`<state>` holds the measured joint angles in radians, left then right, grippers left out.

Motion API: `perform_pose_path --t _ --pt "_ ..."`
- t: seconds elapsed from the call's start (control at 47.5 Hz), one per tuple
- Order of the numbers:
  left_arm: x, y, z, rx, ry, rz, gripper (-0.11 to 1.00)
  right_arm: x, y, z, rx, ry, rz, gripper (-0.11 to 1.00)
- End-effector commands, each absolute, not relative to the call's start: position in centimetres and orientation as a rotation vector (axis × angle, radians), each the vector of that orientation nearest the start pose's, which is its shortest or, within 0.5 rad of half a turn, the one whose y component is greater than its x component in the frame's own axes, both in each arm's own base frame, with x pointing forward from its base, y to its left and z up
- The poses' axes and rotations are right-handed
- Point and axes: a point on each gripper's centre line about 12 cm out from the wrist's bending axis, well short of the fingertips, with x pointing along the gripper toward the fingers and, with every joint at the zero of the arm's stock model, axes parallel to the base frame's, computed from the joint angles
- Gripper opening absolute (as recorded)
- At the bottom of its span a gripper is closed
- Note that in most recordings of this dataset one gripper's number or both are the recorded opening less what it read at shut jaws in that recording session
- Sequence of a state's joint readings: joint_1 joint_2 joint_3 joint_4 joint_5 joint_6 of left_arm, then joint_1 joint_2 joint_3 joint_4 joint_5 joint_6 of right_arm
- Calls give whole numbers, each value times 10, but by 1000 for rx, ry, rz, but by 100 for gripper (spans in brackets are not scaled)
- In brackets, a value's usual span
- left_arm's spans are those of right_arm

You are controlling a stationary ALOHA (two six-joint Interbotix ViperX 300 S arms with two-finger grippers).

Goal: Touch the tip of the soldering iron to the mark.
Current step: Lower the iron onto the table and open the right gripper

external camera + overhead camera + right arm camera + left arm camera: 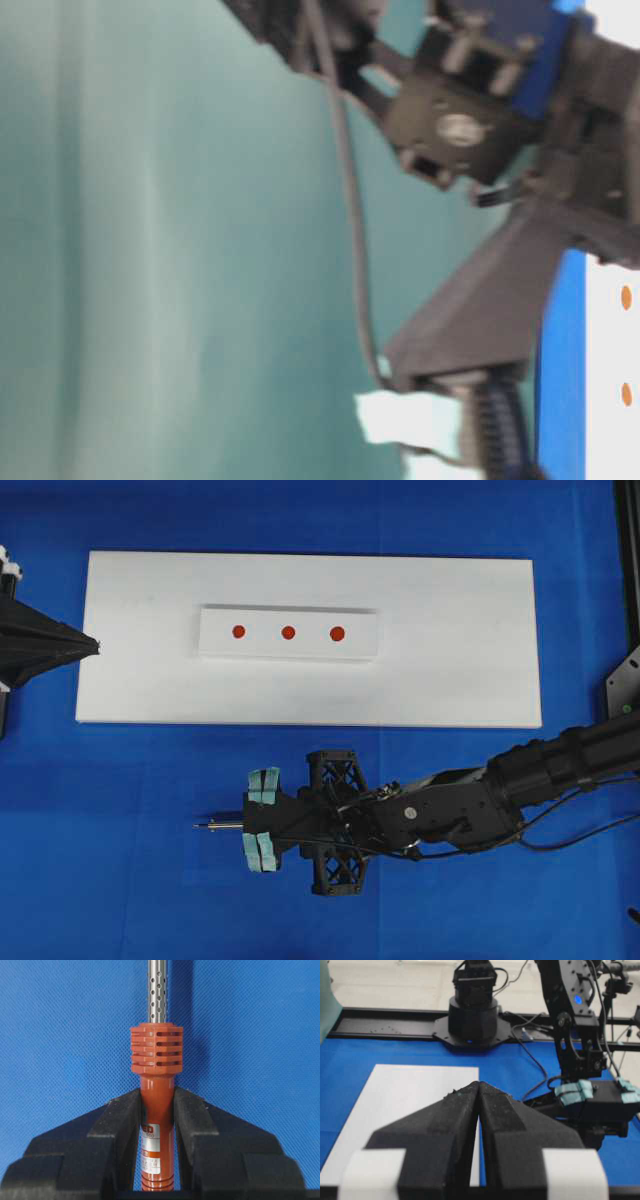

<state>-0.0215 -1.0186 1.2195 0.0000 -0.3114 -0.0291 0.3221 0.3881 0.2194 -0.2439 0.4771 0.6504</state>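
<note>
Left tool (93, 646) pressed together, empty, at the white board's (450, 680) left edge. Three red marks (288, 633) sit mid-board. Right tool (157, 1110) clamps the iron (156, 1095) over blue desk (120, 860), tip left, near the board.

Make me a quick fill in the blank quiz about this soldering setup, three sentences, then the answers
1. The right gripper is shut on the handle of the ____.
2. The small white strip on the white board carries ____ red dots.
3. In the overhead view, the soldering iron's tip hangs over the ____ cloth, not the board.

Missing words: soldering iron; three; blue
</note>
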Motion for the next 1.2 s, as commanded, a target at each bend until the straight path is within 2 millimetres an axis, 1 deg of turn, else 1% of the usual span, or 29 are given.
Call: perform_pose_path --t 0.0,0.463,0.526,0.568,0.61,0.673,0.778,0.841,0.883,0.968,1.052,1.115,1.178 --pt "189 -5 295 -28 -130 -27 0 454 139 119 170 1032 -26 6" --pt "189 -5 294 -28 -125 -27 0 453 139 117 170 1032 -24 7" --pt "189 -5 294 -28 -125 -27 0 453 138 117 173 1032 -26 9" --pt "189 -5 294 -28 -124 -27 0 454 138 118 171 1030 -25 16" --pt "189 -5 294 -28 -124 -27 0 454 138 118 173 1029 -25 26" --pt "189 -5 294 -29 -124 -27 0 454 138 118 172 1028 -25 46" --pt "189 -5 294 -28 -121 -27 0 454 138 124 164 1017 -22 77" --pt "189 -5 293 -28 -116 -27 0 454 138 129 163 1007 -17 91" --pt "189 -5 293 -29 -118 -27 0 455 138 133 166 998 -17 93" --pt "189 -5 293 -29 -116 -27 0 454 138 144 172 978 -11 86" --pt "189 -5 293 -29 -116 -27 0 451 138 156 173 963 -6 87" --pt "189 -5 293 -28 -116 -27 0 448 136 168 168 959 -11 87" --pt "189 -5 293 -28 -116 -28 0 444 134 185 165 956 -22 87"
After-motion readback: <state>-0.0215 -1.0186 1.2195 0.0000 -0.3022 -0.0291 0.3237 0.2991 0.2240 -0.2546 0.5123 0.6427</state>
